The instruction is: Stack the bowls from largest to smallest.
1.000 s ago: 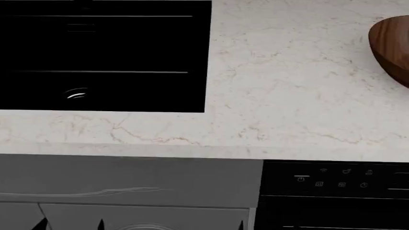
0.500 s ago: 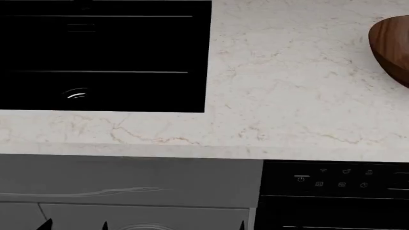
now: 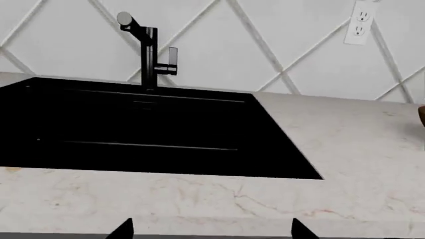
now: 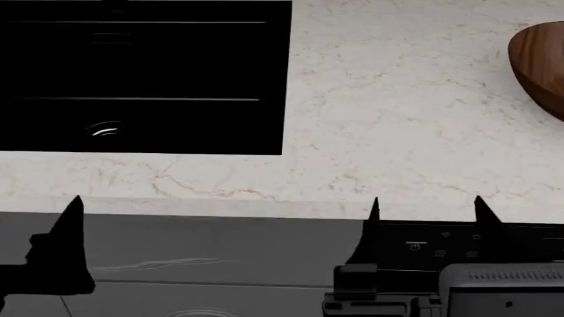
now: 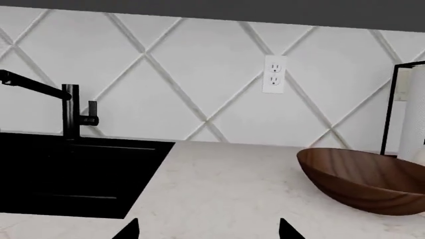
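At counter front edge, we find right gripper (image 4: 427,210) and left gripper (image 3: 209,228) both spread, empty | wood-grain bowl (image 5: 364,180) at 2 o'clock on countertop (image 4: 397,132), untouched | risk: rim nudged, bowl skids; other bowls unseen

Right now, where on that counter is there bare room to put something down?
The marble countertop lies bare between the black sink and the wooden bowl, and along the front edge before the sink. It gets crowded only at the far right, where the bowl sits beside the paper-towel stand.
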Robot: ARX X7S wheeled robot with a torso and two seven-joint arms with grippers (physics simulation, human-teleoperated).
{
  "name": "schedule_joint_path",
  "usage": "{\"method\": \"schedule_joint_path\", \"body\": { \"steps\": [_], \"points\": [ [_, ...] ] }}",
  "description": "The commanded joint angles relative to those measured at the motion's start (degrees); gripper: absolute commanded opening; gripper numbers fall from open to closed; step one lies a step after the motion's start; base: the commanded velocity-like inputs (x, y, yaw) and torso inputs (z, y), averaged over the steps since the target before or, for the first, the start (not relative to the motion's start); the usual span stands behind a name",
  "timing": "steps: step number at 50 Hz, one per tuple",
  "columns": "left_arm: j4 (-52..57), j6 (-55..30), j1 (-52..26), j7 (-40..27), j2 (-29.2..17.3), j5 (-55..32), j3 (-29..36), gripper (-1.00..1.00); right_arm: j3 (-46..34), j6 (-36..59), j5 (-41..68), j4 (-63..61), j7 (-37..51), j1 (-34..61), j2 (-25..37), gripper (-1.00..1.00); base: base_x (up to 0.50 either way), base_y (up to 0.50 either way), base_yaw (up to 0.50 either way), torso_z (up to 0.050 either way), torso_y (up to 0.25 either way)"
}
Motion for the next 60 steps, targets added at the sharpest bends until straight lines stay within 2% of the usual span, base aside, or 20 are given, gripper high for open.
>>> {"method": "schedule_joint_path", "body": {
  "steps": [1,6,15,23,27,37,46,51,60],
  "points": [
    [4.35,-9.72,-5.18,-8.98,-4.32,-16.45,-7.60,1.00,4.04,7.14,1.17,-8.98,-0.62,1.52,0.46,1.00,0.00,0.00,0.00,0.000,0.000],
    [4.17,-7.69,-3.83,-8.93,-4.94,-15.31,-5.65,1.00,4.89,6.33,1.10,-8.57,-0.10,1.12,0.47,1.00,0.00,-0.35,0.00,0.000,0.000],
    [3.55,-7.68,-4.19,-10.13,-5.03,-17.96,-7.08,1.00,6.56,8.08,2.16,-8.31,-0.01,1.43,1.12,1.00,0.00,-0.50,0.00,0.000,0.000],
    [3.60,-6.57,-3.56,-10.63,-5.33,-18.28,-5.87,1.00,7.45,7.68,2.64,-7.69,0.14,1.22,1.31,1.00,0.00,-0.50,0.00,0.000,0.000],
    [2.97,-5.89,-3.55,-10.75,-5.76,-18.55,-6.07,1.00,8.03,4.57,2.26,-4.81,-0.30,-0.19,1.34,1.00,0.00,-0.50,0.00,0.000,0.000],
    [2.77,-5.06,-3.39,-11.47,-6.40,-19.29,-5.75,1.00,11.09,7.21,4.04,-6.09,-0.37,0.65,2.38,1.00,0.00,-0.50,0.00,0.000,0.000],
    [2.70,-6.01,-4.61,-13.39,-6.80,-22.33,-7.33,1.00,10.76,8.77,4.43,-6.87,0.21,1.13,2.94,1.00,0.00,-0.50,0.00,0.000,0.000],
    [2.14,-3.05,-2.88,-11.94,-7.41,-19.23,-4.63,1.00,11.27,9.35,4.71,-7.82,0.32,1.43,3.66,1.00,0.00,-0.50,0.00,0.000,0.000],
    [1.83,-3.18,-3.50,-13.21,-8.10,-21.01,-5.60,1.00,11.02,10.25,4.58,-9.20,1.08,1.98,4.79,1.00,0.04,-0.50,0.00,0.000,0.000]
  ]
}}
